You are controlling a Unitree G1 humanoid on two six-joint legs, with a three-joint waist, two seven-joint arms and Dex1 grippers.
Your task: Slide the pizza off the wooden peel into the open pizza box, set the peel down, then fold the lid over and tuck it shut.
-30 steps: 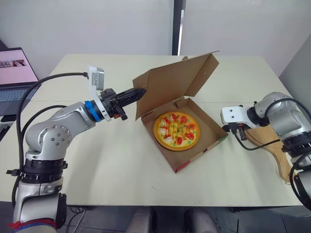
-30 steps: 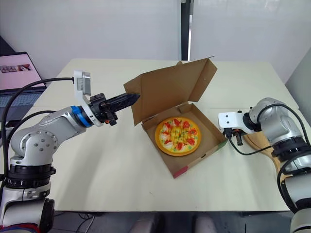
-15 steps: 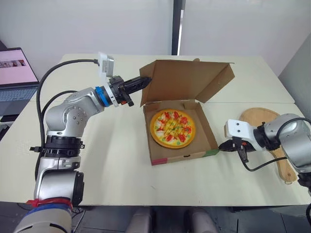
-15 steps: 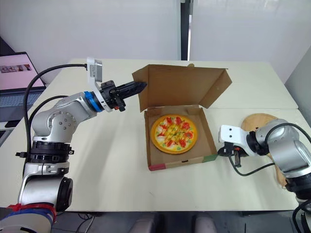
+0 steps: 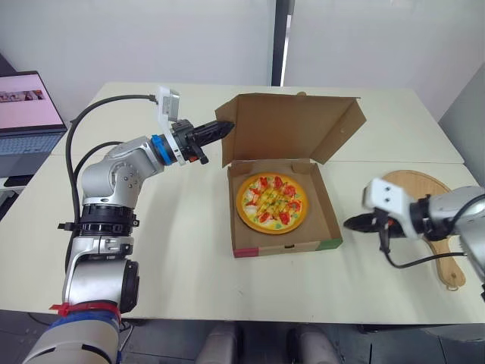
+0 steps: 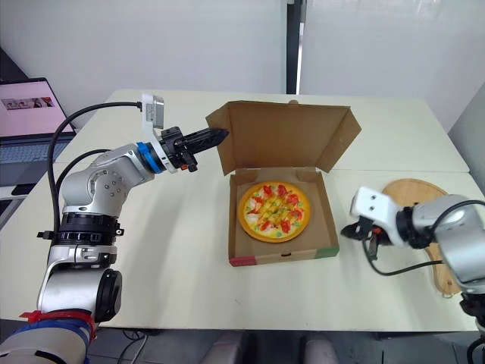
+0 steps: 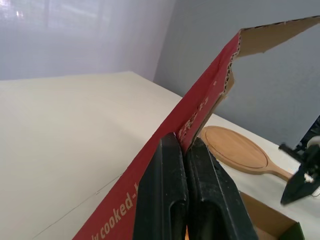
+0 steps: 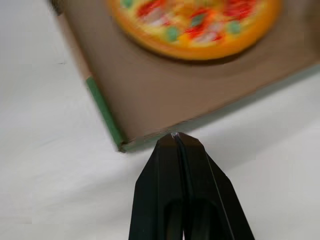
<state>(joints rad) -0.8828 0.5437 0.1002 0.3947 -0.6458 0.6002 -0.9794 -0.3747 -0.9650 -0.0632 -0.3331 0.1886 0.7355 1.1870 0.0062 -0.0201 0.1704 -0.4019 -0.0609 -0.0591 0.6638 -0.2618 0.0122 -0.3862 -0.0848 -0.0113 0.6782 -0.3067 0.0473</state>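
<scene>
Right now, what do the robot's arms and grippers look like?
Both arms are rounded silver-grey segments. The left arm has a blue ring at the wrist, a white camera block and a black cable. The right arm carries a white block and thin black cable. The left gripper and right gripper are each two tapered black fingers.

Pizza box [image 5: 284,246] swung square; right tool [image 5: 355,223] seemingly withdrew.

Left arm stretches forward, left gripper [image 5: 220,130] pinching the lid [image 5: 292,125] by its edge. Right arm bends inward, right gripper [image 5: 352,223] held low, fingers pressed together.
</scene>
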